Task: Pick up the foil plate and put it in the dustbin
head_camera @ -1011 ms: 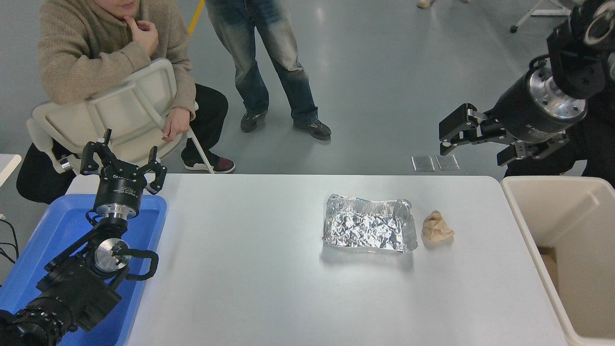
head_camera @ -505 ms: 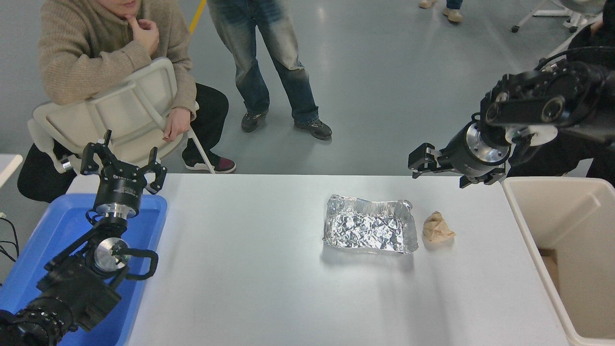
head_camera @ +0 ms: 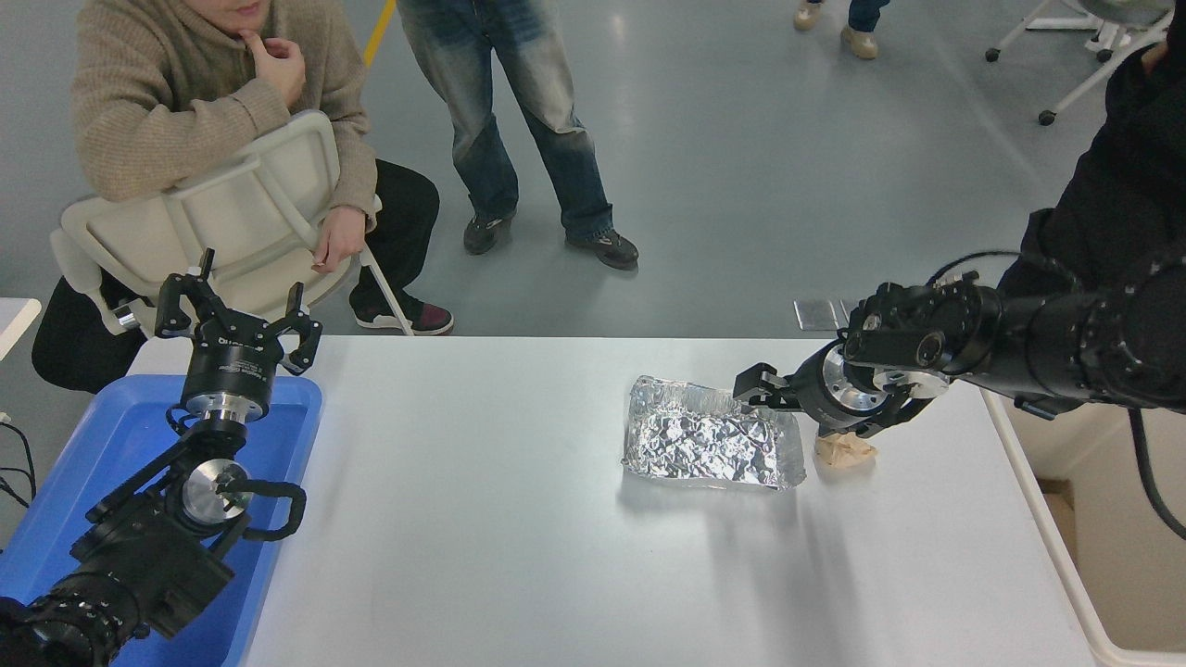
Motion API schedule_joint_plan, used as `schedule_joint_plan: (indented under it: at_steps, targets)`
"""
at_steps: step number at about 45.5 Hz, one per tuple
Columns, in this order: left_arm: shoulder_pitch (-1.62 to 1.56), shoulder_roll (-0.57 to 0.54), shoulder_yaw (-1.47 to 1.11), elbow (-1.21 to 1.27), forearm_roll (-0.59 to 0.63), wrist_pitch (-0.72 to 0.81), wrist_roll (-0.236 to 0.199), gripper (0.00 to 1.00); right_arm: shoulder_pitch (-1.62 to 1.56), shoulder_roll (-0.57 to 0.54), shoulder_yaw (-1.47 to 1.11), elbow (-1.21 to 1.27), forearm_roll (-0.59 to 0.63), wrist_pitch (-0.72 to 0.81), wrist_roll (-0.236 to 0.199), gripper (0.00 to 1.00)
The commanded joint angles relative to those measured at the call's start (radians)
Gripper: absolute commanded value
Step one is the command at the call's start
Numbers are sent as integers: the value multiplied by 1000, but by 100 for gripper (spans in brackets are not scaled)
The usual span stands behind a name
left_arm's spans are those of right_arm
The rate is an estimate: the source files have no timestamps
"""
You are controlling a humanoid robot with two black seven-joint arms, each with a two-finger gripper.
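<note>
The foil plate is a shiny, crinkled silver tray lying flat at the table's middle right. My right gripper is low over the plate's far right corner, fingers spread and holding nothing; one finger hovers above the plate. The right arm comes in from the right edge. The dustbin, a cream-white bin, stands off the table's right end and is partly hidden by the arm. My left gripper is parked open at the lower left.
A crumpled tan paper ball lies just right of the plate, partly under the right gripper. A blue tray sits under the left arm. A seated person on a white chair and a standing person are beyond the far edge.
My right arm has swung down and left from high above the table's right part towards the table, bringing the gripper to the plate's far right corner. The plate, the ball and the left arm have not moved.
</note>
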Motion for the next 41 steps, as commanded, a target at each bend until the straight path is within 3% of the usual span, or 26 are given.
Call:
schedule_joint_plan:
  at_steps: [1,15,31,41]
  targets:
    - [0,0,0,0,-1,0,0,99,-111,46,16,-120,-21,-48,-2,98]
    - [0,0,0,0,-1,0,0,99,-197,72,2,-220,-105,-68,-2,96]
    - [0,0,0,0,-1,0,0,99,-271,73,15,-298,-103,-73,-1,96]
    - [0,0,0,0,-1,0,0,99,-271,73,48,-301,-93,-73,-2,80]
